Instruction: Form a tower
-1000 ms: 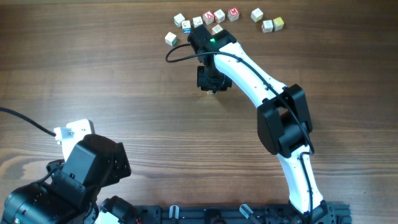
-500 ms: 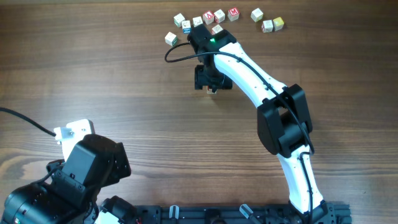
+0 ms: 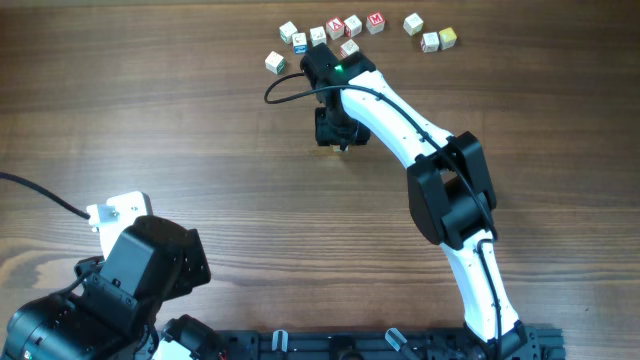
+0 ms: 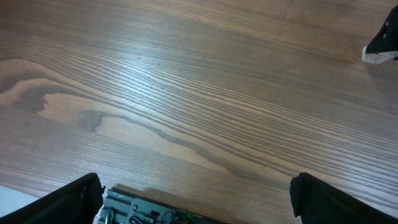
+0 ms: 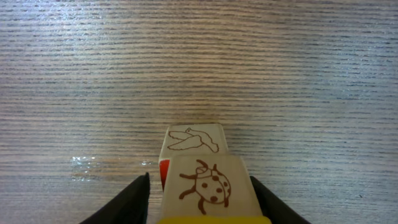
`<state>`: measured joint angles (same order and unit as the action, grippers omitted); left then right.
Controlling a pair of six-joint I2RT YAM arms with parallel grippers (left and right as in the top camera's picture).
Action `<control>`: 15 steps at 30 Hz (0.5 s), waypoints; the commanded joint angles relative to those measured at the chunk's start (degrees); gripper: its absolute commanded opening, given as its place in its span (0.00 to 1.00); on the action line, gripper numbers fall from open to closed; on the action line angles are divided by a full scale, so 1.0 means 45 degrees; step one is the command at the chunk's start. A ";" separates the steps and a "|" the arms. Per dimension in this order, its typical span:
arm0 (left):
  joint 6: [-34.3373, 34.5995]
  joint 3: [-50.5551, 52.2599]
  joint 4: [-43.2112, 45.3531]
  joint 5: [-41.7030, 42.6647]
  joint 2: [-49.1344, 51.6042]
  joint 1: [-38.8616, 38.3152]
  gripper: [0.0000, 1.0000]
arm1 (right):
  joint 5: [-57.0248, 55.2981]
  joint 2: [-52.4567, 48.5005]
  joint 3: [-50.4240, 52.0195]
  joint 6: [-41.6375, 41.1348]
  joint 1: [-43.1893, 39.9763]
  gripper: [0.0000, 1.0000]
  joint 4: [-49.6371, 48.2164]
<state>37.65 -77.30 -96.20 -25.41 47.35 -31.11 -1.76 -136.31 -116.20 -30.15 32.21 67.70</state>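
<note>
Shifted slightly left since a second ago: right tool point(image 3: 333, 128), low over the tower point(image 5: 205, 186) mid-bench point(image 3: 150, 120). Ladybug drawing on top cube's side face; bird cube point(image 5: 193, 140) just beyond. Fingers point(image 5: 134, 202) flank top cube, gripping or not: cannot tell. Left tool point(image 4: 196, 180) spread wide. Loose letter cubes point(image 3: 290, 33) near, behind right tool; red "M" on one point(image 3: 375, 20).

The tower point(image 5: 200, 163) — ladybug cube point(image 5: 205, 186) over bird cube point(image 5: 193, 140) (cream faces to the side) — stands upright.
</note>
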 commanded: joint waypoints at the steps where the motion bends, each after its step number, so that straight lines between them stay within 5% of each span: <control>1: 0.0121 0.0010 0.0029 -0.0024 -0.0010 0.0058 1.00 | -0.0325 -0.0243 0.0049 0.0049 0.0063 0.47 -0.0029; 15: 0.0121 0.0010 0.0029 -0.0024 -0.0010 0.0058 1.00 | -0.0325 -0.0233 -0.0976 0.0369 0.0019 0.55 0.0782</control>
<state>37.67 -77.30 -96.20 -25.41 47.35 -31.11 -2.00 -136.31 -118.24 -29.23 32.21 70.89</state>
